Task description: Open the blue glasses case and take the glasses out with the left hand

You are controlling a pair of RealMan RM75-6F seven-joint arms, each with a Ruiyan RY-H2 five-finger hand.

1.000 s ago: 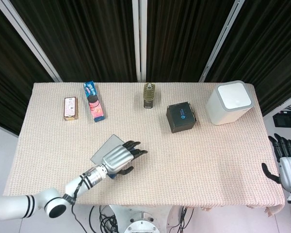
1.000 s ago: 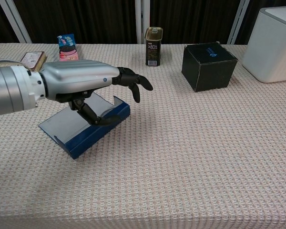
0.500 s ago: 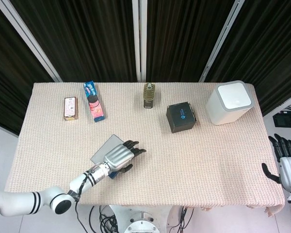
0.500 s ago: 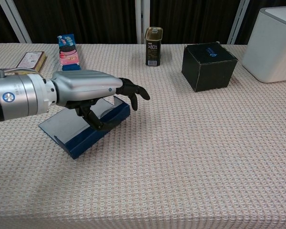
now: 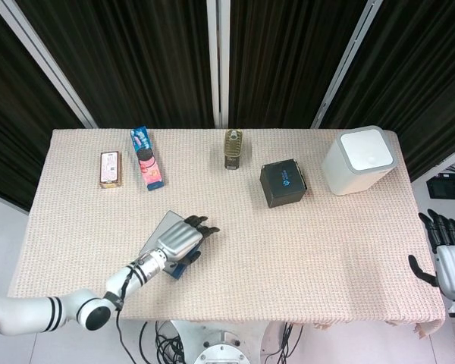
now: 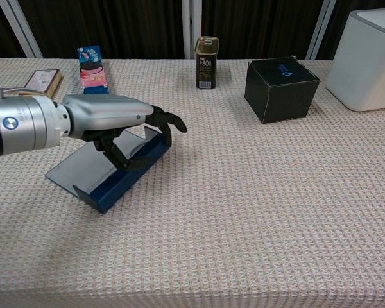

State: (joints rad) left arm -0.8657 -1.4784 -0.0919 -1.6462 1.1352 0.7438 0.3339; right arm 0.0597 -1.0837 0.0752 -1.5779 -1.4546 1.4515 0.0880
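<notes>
The blue glasses case [image 6: 90, 176] lies open at the near left of the table, with a grey inside [image 5: 156, 228]. My left hand [image 6: 109, 115] is laid over its right end. The fingers [image 6: 168, 122] curl over the far edge and the thumb [image 6: 119, 156] presses the near side, so the hand grips the case. In the head view the left hand [image 5: 180, 239] covers most of the case. No glasses are visible. My right hand [image 5: 447, 258] hangs off the table's right edge with its fingers apart and nothing in it.
A black box [image 6: 281, 88] and a small can [image 6: 206, 62] stand at the back middle. A white bin [image 5: 361, 160] is at the back right. A snack pack [image 5: 146, 157] and a small flat box [image 5: 110, 168] lie at the back left.
My left hand has drawn back to the left and lowered onto the case, its fingers curling over the far edge. The case has slid slightly left with it. The right hand is still.
</notes>
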